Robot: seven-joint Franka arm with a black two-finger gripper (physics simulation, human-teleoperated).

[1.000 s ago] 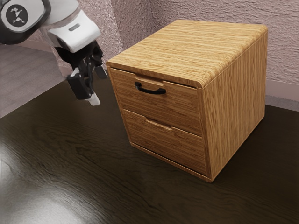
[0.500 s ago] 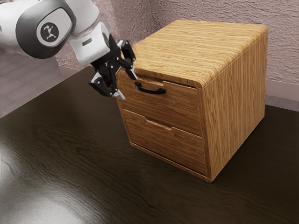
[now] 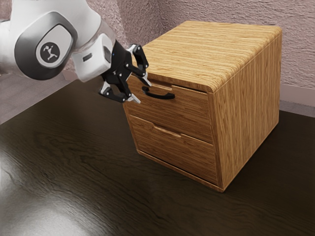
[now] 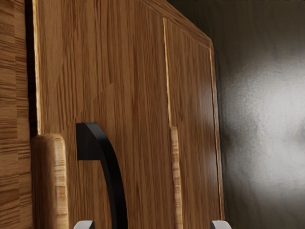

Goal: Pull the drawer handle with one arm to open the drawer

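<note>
— At the cabinet's left front edge, where does the job stand?
— Barely begun. Your hand (image 3: 141,91) hovers wide open, gripping nothing, just beside the left end of the black handle (image 3: 158,93) on the upper drawer (image 3: 170,105).
— And the drawer itself?
— Shut, flush in the cabinet (image 3: 206,49) on the desk (image 3: 74,172). You have yet to close on the handle and pull.

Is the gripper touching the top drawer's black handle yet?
Apart. The wrist view shows bare drawer front between the handle and each fingertip; the gripper straddles it, open.
</note>
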